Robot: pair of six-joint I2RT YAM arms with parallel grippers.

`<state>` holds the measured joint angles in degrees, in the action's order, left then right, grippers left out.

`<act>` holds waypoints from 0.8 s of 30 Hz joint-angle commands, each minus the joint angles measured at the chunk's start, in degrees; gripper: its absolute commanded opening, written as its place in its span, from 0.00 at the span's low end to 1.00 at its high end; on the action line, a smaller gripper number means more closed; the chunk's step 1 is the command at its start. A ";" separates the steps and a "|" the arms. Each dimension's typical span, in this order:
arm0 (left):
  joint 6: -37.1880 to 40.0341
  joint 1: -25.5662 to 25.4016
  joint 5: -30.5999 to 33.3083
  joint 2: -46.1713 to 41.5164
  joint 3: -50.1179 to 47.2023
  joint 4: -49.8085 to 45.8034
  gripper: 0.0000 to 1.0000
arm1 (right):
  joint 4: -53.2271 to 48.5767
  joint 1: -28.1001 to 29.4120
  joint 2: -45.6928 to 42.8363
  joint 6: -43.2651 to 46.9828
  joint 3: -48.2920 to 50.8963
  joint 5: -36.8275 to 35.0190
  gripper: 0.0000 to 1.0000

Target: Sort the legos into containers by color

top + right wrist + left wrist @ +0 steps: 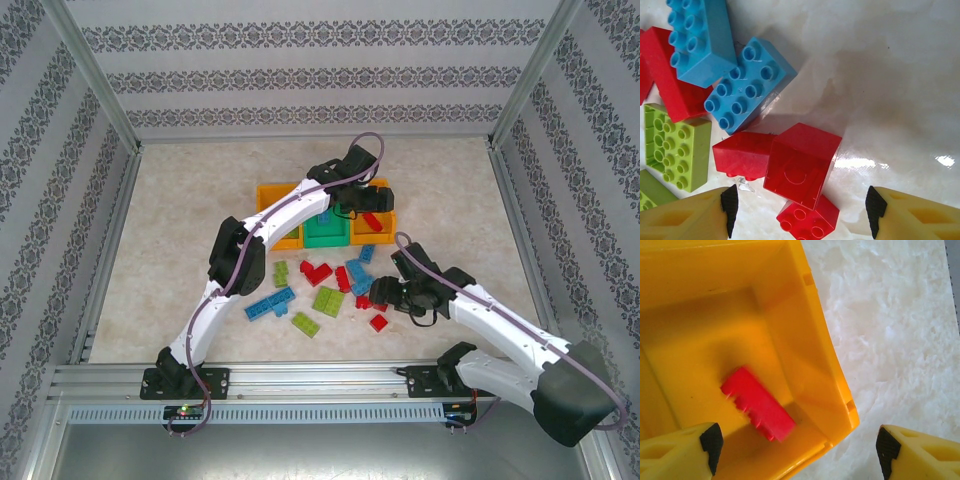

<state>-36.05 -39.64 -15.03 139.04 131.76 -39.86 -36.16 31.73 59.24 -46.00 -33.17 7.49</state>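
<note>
1. Left gripper: we're seeing its jaws wide apart and empty, hovering over the right-hand orange bin. A red brick is lying on that bin's floor.
2. Right gripper: its fingers are spread with nothing held, hanging over a red cluster on the table. In the top view that cluster is at 5 o'clock of the bins.
3. Between the fingers we're looking at a red cube, hollow side up and tilted. It's leaning on a second red piece at its 9 o'clock, with a small red block at its 6 o'clock.
4. A blue brick is sitting at the cube's 11 o'clock and a green brick further out at 9 o'clock, both close enough to get in a finger's way.
5. We're judging these as light, rigid and not fragile, with glossy walls that could slip.
6. We're favouring a pinch on two flat opposite side walls, not on studs or corners. The tilted cube will likely pivot as the jaws close.
</note>
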 commanded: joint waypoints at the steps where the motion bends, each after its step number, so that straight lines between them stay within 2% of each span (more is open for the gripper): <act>1: -0.52 0.53 -0.09 -0.29 0.57 -1.80 0.83 | 1.80 0.92 1.43 -2.49 0.86 -0.06 0.71; 13: 0.38 0.44 0.18 -2.72 -0.66 -1.74 0.84 | 5.49 1.32 7.05 -3.57 -0.47 -0.89 0.70; 18: 0.96 0.44 0.71 -3.51 -0.75 -2.66 0.84 | 3.43 1.28 9.30 -2.38 -1.20 -1.74 0.62; 24: 0.99 0.44 1.12 -4.30 -1.80 -2.68 0.84 | 2.04 1.23 9.40 -1.81 -1.88 -3.10 0.44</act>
<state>-35.99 -39.64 -14.76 138.17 130.96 -40.12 -31.59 32.51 68.10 -47.97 -33.82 6.61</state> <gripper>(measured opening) 0.842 0.452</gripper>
